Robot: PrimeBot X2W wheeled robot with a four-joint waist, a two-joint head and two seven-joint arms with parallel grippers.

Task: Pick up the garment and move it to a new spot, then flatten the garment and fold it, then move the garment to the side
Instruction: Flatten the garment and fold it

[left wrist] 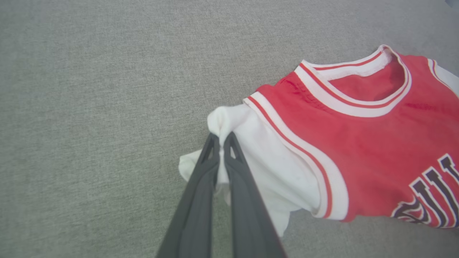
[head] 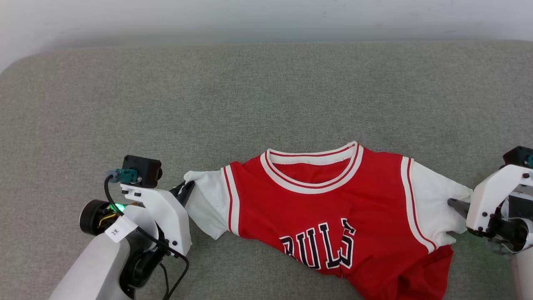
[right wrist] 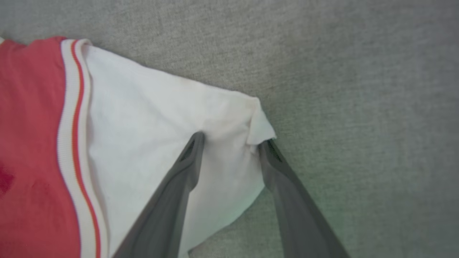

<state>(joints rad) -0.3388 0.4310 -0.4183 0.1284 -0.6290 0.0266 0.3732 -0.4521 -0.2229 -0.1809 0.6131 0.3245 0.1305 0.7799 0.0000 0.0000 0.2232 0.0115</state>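
Head view: the garment (head: pixel 333 208) lies chest up on the grey surface (head: pixel 266 104), collar away from the robot. Its hem runs off the bottom edge, and the crumpled lower part folds into the black letters, so they cannot be read whole. The left gripper (head: pixel 186 191) meets the left sleeve (head: pixel 208 204); its fingers show as one dark wedge. The right gripper (head: pixel 456 205), partly cut off by the right edge, shows one dark tip on the right sleeve (head: pixel 433 208).

Left wrist view: the left gripper (left wrist: pixel 221 138) has its fingers pressed together on a bunched pinch of the left sleeve (left wrist: pixel 272 161).

Right wrist view: the right gripper (right wrist: pixel 232 141) has its fingers spread wide. One lies over the right sleeve (right wrist: pixel 150 114) and the other is at its turned-up corner. Neither clamps the cloth.
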